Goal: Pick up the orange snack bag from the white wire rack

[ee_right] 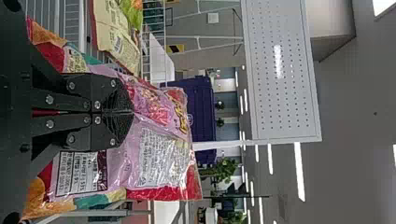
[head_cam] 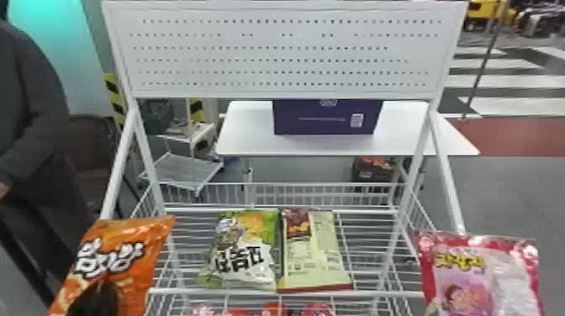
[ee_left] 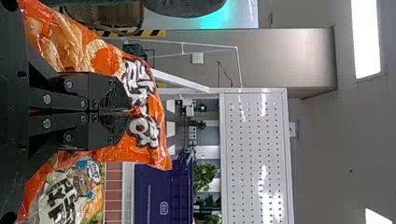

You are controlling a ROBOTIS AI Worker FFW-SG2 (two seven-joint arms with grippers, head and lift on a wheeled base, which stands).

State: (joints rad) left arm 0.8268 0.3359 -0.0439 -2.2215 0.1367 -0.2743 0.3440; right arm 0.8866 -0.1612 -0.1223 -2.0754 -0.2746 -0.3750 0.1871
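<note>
1. At the left side of the white wire rack [head_cam: 286,291], the orange snack bag [head_cam: 126,248] is bunching in my pinching left gripper [ee_left: 130,111], presumably against slipping.
2. Opposite, I am clamping a pink snack bag [head_cam: 468,269] in my right gripper [ee_right: 133,112], likely keeping it well apart.
3. Between them, a green bag [head_cam: 248,252] and a pale-yellow bag [head_cam: 317,252] are lying side by side, apparently for easy picking.

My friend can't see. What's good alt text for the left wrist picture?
The robot's black left gripper pinches a shiny orange plastic snack bag. Behind it are a green-and-white snack bag, a dark purple box and a flat white panel full of little holes.
</note>
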